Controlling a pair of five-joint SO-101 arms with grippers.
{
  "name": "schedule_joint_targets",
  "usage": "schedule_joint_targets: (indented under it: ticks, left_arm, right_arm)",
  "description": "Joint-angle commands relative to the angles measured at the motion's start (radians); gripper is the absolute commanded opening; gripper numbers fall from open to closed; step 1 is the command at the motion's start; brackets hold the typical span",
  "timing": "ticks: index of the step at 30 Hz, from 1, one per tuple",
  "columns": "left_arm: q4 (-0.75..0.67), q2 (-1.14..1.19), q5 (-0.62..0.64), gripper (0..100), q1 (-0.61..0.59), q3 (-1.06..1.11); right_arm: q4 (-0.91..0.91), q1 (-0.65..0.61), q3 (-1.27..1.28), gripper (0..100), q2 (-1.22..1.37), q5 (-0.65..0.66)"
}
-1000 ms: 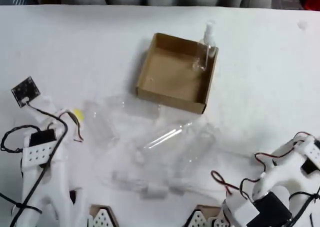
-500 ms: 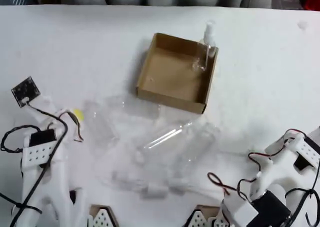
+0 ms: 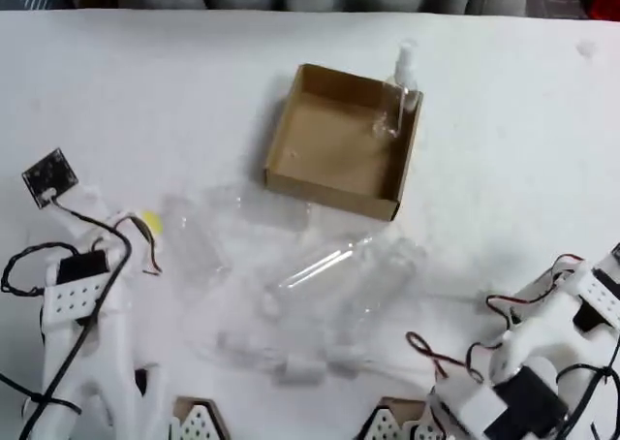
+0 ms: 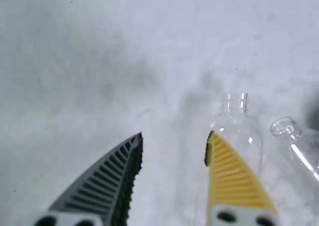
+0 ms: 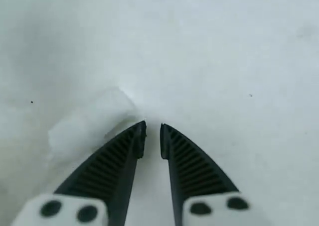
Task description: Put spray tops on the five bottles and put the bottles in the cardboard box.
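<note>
Risks, noted left to right.

Left gripper [image 4: 173,136], one grey ribbed finger and one yellow: jaws spread with nothing between them, low over the white table [image 4: 75,61]. Clear plastic bottle with bare threaded neck [image 4: 239,121] lies just beside the yellow finger, outside the gap. Second open neck [image 4: 285,128] sits near it. Judgement: closing from here would catch air or clip the bottle's side. Being round and light, the bottle would likely roll off.

Centre of table: heap of clear capless bottles [image 3: 339,275] lying against one another, hard to tell apart on the white top. Small white pieces [image 3: 302,367] at the near edge are probably spray tops; cannot confirm. Nudging one bottle may shift the rest.

Brown cardboard box [image 3: 334,196] beyond the heap holds one bottle with white spray top [image 3: 402,81] in its far right corner; upright or leaning, cannot tell. A bottle dropped in carelessly could topple it.

Right gripper [image 5: 152,126], black ribbed fingers: jaws nearly pressed together with only a slit between the tips, holding nothing. Pale blurred lump [image 5: 89,126] beside one finger, unidentified. The jaws need to part before any grasp, or they will push the part away.
</note>
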Motion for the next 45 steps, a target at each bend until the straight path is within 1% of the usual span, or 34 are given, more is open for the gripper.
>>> schedule_joint_targets:
  ticks: [1,3,7,11,16,19,26,30,35,37,40,45]
  left_arm:
    - [-0.025,-0.022,0.002,20,0.016,-0.008]
    - [-0.023,-0.022,0.002,20,0.016,-0.008]
    - [-0.023,-0.022,0.002,20,0.016,-0.005]
    - [-0.023,-0.022,0.002,20,0.016,-0.003]
    - [-0.023,-0.022,0.002,20,0.016,-0.003]
    - [-0.023,-0.022,0.002,20,0.016,-0.003]
    - [-0.023,-0.022,0.002,20,0.018,-0.003]
    - [-0.025,-0.022,0.002,20,0.018,-0.003]
    - [-0.025,-0.022,0.002,20,0.018,-0.003]
    - [-0.025,-0.022,0.002,20,0.018,-0.003]
    - [-0.025,-0.022,0.002,20,0.018,-0.003]
    - [-0.025,-0.022,0.002,20,0.018,-0.003]
  right_arm:
    - [-0.101,-0.085,-0.066,1.8,0.101,-0.081]
    - [-0.091,-0.090,-0.138,1.5,0.166,-0.115]
    - [0.010,-0.110,-0.327,1.5,0.275,-0.172]
    - [0.108,-0.157,-0.514,1.5,0.358,-0.247]
    - [0.188,-0.234,-0.717,1.6,0.472,-0.342]
    - [0.259,-0.260,-0.827,1.8,0.524,-0.361]
    - [0.484,-0.262,-1.053,1.8,0.545,-0.364]
    - [0.524,-0.317,-1.092,2.6,0.555,-0.364]
    - [0.530,-0.414,-1.063,14.2,0.555,-0.361]
    - [0.522,-0.441,-1.028,16.5,0.556,-0.358]
    - [0.444,-0.464,-0.953,16.7,0.556,-0.354]
    - [0.320,-0.455,-0.873,16.7,0.556,-0.353]
